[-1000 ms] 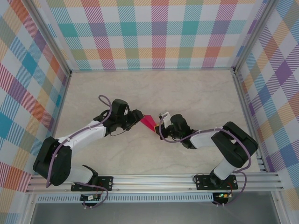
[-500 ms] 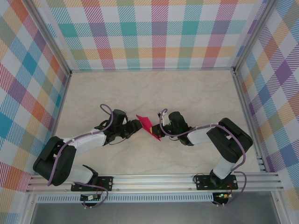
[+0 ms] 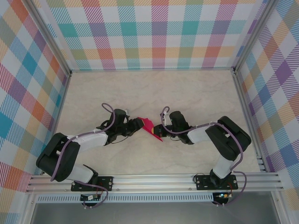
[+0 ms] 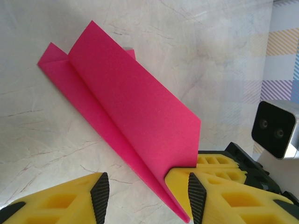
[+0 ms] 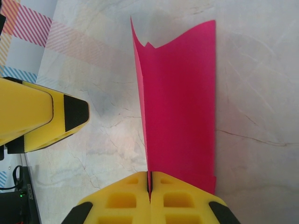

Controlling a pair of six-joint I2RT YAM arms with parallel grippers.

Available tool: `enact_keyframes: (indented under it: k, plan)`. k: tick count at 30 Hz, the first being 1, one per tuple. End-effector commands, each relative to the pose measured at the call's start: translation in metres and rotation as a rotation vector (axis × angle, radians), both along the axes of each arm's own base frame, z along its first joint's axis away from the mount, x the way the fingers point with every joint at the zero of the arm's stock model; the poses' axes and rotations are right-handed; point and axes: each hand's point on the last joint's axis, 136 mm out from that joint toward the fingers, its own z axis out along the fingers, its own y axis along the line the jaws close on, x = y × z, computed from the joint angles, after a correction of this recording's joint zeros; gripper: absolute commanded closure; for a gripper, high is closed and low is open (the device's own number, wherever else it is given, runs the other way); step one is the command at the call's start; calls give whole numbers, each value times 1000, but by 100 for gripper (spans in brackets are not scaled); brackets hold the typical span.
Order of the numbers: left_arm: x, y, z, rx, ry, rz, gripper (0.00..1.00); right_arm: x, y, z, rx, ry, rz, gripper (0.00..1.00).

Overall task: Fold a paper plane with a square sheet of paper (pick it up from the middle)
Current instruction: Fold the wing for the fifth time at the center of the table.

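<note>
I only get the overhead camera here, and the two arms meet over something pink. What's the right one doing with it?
Observer: The right gripper is pinched shut on one end of the folded pink paper.
Visitor: And the left one?
Observer: The left gripper is open, with nothing between its fingers.
Visitor: Is the paper flat?
Observer: No, it's folded in layers along a long crease.
</note>
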Motion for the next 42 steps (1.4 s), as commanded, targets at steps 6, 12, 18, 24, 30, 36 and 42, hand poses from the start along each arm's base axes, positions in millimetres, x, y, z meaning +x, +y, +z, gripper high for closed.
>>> enact_keyframes:
  k: [6,12,18,24,30,36,42]
  plan:
    - [4,-11,-1,-18,-36,-35,53,6,6,6,84,61,1,100]
    - [8,-12,-6,-7,-37,-32,55,7,5,3,110,106,-1,100]
    - [12,-9,-9,20,-48,-16,57,4,8,0,130,144,32,99]
    - [17,-9,-10,28,-62,-7,58,2,8,-6,115,176,41,99]
    - [20,-16,-7,4,-74,-26,61,4,5,-13,106,209,30,99]
    - [21,-27,-1,-7,-91,-74,62,2,2,-23,88,253,25,99]
    - [23,-38,-4,-10,-76,-114,64,1,1,-29,78,273,24,98]
